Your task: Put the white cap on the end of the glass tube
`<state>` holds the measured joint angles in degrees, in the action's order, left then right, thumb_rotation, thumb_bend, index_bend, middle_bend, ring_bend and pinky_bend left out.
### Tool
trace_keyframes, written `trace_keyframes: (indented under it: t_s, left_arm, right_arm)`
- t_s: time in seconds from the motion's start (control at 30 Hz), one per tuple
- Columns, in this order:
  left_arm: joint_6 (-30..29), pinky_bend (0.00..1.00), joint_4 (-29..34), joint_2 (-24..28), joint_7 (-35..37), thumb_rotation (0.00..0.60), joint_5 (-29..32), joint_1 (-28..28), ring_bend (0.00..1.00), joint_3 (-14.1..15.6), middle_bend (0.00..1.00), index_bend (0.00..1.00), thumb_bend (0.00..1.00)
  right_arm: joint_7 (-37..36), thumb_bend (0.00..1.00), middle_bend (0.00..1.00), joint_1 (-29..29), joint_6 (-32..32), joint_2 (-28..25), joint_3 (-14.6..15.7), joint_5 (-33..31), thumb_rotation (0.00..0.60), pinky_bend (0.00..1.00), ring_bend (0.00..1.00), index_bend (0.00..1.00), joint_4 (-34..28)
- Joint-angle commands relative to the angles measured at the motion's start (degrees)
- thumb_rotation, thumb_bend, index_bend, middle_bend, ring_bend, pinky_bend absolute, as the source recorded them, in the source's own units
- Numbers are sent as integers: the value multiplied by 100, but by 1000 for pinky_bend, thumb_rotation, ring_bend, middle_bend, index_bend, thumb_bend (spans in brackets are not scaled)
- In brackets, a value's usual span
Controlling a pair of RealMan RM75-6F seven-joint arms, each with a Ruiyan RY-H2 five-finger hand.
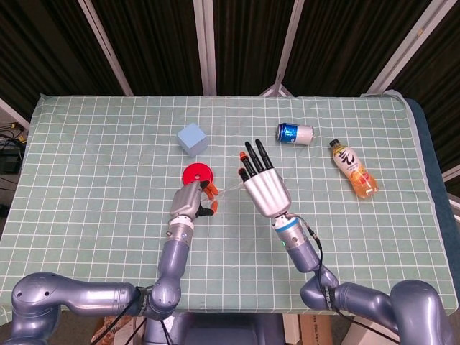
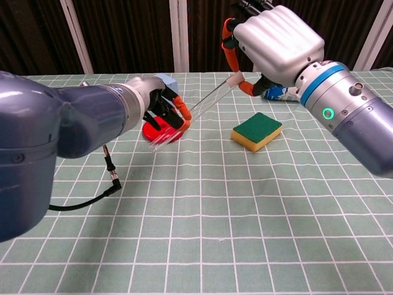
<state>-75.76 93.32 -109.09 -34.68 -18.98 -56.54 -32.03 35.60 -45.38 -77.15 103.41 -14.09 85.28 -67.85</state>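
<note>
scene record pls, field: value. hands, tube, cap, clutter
left robot hand: grips glass tube near its lower end
right robot hand: raised at the tube's upper end, thumb and a finger at the white cap
tube: tilted, off the table, upper end toward right hand
cap: at the tube's upper end; whether fully seated, cannot tell
clutter: red disc, blue cube, can on its side, bottle lying, sponge
surface: green checked cloth
</note>
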Motion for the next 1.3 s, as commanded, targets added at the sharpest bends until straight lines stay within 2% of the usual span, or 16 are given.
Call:
trace_keyframes:
  t_s: [0.03,0.1,0.13,0.2,0.5,0.63,0.8,0.93,1.1,1.3]
  left_arm:
    - [-21,252,-12,4,1,600,-57,7,220,37,565,521,659]
    - [-38,252,-31,17,7,600,-135,23,220,85,565,521,659]
    - [-47,252,-39,30,10,600,-167,38,220,108,566,521,659]
    - [-54,252,-45,58,11,600,-204,67,220,143,566,521,660]
    - [-45,252,43,330,29,600,-602,323,220,534,566,522,659]
    - [28,249,89,563,-48,600,-996,460,220,922,567,522,660]
    - [255,245,-46,892,-306,600,-1673,588,220,1675,567,522,660]
    - [387,241,-153,1001,-369,600,-1927,688,220,2000,566,522,660]
    - [542,233,-283,1073,-562,600,-1987,740,220,2214,566,521,659]
    - [642,223,-467,1052,-596,600,-2051,807,220,2289,548,508,649]
  right_arm:
    - [83,330,205,25,15,-25,-4,-36,600,0,2,278,-1]
    - [164,329,138,69,45,-55,-42,-146,600,0,0,101,-77]
    - [192,329,110,92,47,-75,-67,-195,600,0,0,44,-122]
    - [256,329,82,122,49,-124,-93,-248,600,0,0,2,-194]
    - [365,329,53,322,-20,-400,-69,-344,600,0,0,0,-576]
    - [324,329,50,433,-79,-525,-62,-386,600,0,0,0,-716]
    - [266,329,50,529,-114,-701,-78,-421,600,0,0,0,-879]
    - [253,330,50,587,-124,-804,-92,-462,600,0,0,0,-995]
    - [270,329,50,651,-120,-915,-91,-508,600,0,0,0,-1125]
    - [240,329,50,713,-137,-982,-70,-519,600,0,0,0,-1220]
